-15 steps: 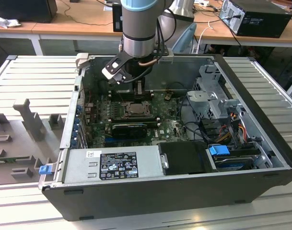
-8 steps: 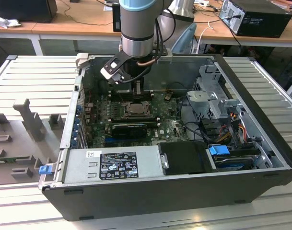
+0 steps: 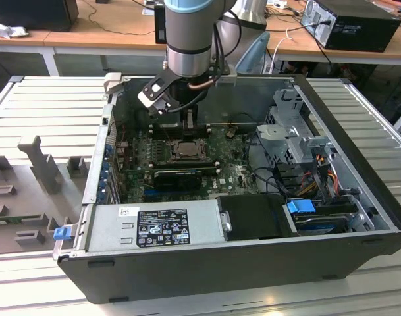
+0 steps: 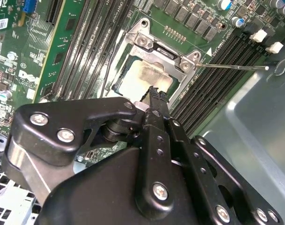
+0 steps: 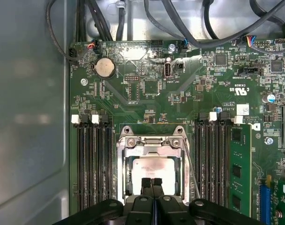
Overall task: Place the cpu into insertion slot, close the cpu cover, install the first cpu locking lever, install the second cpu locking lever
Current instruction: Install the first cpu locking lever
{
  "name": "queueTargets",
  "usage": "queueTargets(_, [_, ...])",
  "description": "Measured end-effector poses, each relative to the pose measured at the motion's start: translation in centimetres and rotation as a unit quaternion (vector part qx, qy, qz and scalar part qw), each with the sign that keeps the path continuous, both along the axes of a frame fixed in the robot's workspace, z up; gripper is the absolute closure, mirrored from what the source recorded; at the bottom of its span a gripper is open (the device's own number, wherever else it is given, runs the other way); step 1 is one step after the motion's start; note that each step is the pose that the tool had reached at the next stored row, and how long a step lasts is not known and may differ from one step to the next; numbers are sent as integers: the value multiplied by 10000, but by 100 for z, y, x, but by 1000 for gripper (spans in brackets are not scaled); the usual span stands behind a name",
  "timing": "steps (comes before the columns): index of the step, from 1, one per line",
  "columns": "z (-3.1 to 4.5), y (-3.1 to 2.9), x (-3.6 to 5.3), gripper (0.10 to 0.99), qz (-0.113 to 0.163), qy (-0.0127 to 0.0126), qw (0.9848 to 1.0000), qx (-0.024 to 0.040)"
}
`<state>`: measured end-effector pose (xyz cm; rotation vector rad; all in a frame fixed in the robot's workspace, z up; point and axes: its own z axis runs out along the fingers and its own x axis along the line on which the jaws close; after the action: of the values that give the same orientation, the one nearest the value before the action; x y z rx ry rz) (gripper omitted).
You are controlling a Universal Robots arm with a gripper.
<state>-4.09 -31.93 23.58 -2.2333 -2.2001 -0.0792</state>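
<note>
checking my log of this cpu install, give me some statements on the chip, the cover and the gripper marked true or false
1. The square silver-grey metal cpu shows through the window of the thin silver metal cpu cover. True.
2. The cpu cover stands upright on its hinge. False: it lies flat around the cpu.
3. The black gripper has its fingers spread wide. False: the tips are together, right over the cpu.
4. A round silver coin battery sits on the green circuit board. True.
</note>
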Motion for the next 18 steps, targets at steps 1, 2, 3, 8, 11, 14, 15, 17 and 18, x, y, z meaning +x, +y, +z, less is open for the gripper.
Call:
queueTargets(1, [5, 0, 0, 980, 0, 0, 10000, 0])
queueTargets(2, [13, 0, 0, 980, 0, 0, 10000, 0])
queueTargets(3, [19, 0, 0, 980, 0, -1, 10000, 1])
queueTargets(8, [75, 0, 0, 980, 0, 0, 10000, 0])
queueTargets(11, [111, 0, 0, 980, 0, 0, 10000, 0])
queueTargets(14, [164, 0, 0, 980, 0, 0, 10000, 0])
queueTargets(15, [181, 0, 0, 980, 0, 0, 10000, 0])
queueTargets(17, [181, 0, 0, 980, 9, 3, 10000, 1])
queueTargets(18, [181, 0, 0, 980, 96, 6, 10000, 0])
